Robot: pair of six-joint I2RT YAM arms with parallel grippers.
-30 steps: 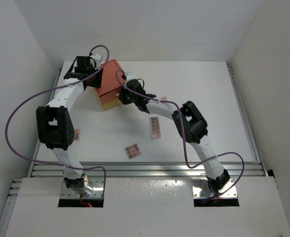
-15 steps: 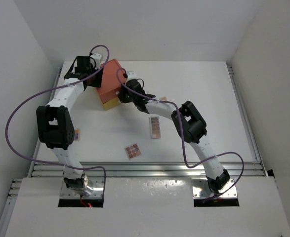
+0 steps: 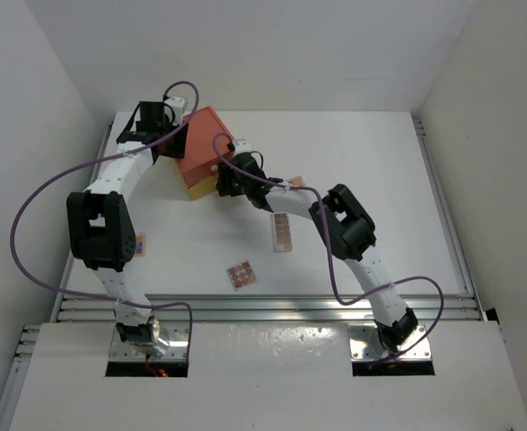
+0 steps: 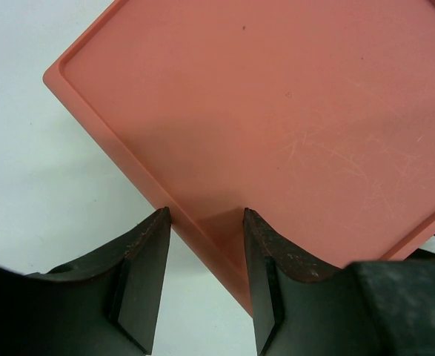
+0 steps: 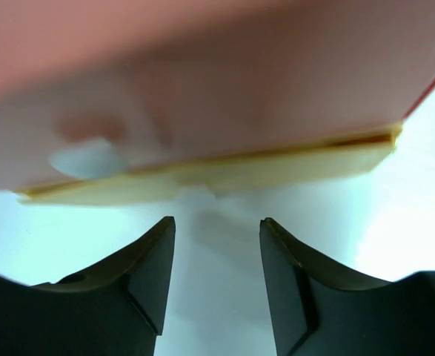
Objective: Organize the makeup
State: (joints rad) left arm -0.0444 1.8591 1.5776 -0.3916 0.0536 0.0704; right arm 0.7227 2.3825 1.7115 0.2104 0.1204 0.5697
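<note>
Claws flank orange-and-yellow plastic drawer box (image 3: 205, 148)
Left gripper (image 4: 204, 216) parted astride its corner, right gripper (image 5: 217, 222) wide at its drawer; pinkish rectangular eyeshadow palette (image 3: 283, 232) at five o'clock.

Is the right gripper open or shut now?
Open. The right gripper shows its fingers apart in its wrist view, nothing between them, the yellow drawer front just ahead.

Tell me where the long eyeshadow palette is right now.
In the top view, the long eyeshadow palette lies flat near the table's middle, just left of the right arm's elbow, beyond and right of the square palette.
</note>
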